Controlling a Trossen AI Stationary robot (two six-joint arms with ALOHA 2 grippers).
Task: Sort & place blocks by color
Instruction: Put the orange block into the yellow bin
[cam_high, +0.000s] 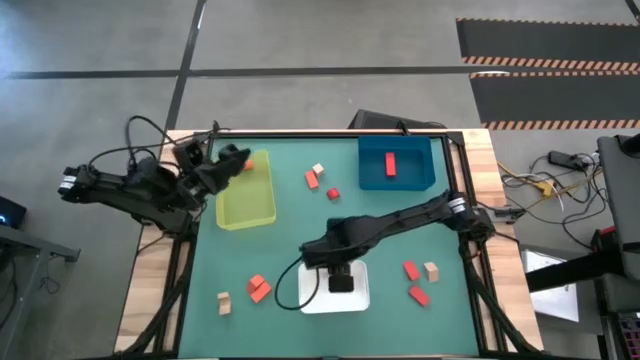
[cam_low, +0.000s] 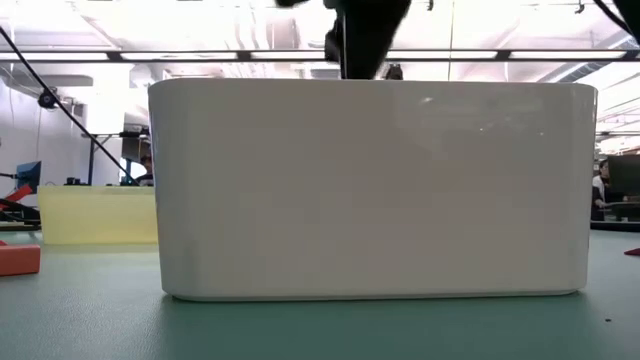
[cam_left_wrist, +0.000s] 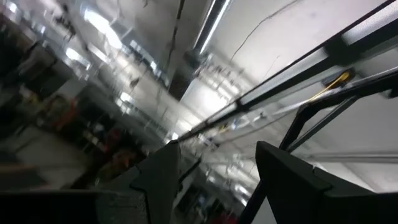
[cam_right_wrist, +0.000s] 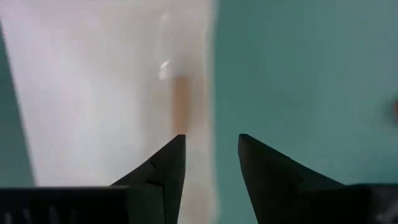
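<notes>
My right gripper (cam_high: 341, 280) hangs open over the white tray (cam_high: 312, 298). In the right wrist view its open fingers (cam_right_wrist: 211, 158) straddle the tray's edge (cam_right_wrist: 208, 74), and a blurred tan shape (cam_right_wrist: 181, 102) lies in the tray ahead of them. My left gripper (cam_high: 236, 160) is open over the far left corner of the yellow-green tray (cam_high: 246, 200), and its wrist view looks up at the ceiling with nothing between the fingers (cam_left_wrist: 217, 168). An orange-red block (cam_high: 247, 165) shows beside its tips. A red block (cam_high: 390, 165) lies in the blue tray (cam_high: 420, 170).
Loose blocks lie on the green mat: tan (cam_high: 318, 169) and red (cam_high: 312, 180), (cam_high: 333, 193) at the far middle, orange-red (cam_high: 258, 289) and tan (cam_high: 224, 302) near left, red (cam_high: 411, 270), (cam_high: 418, 295) and tan (cam_high: 431, 270) near right. The white tray (cam_low: 370, 190) fills the low view.
</notes>
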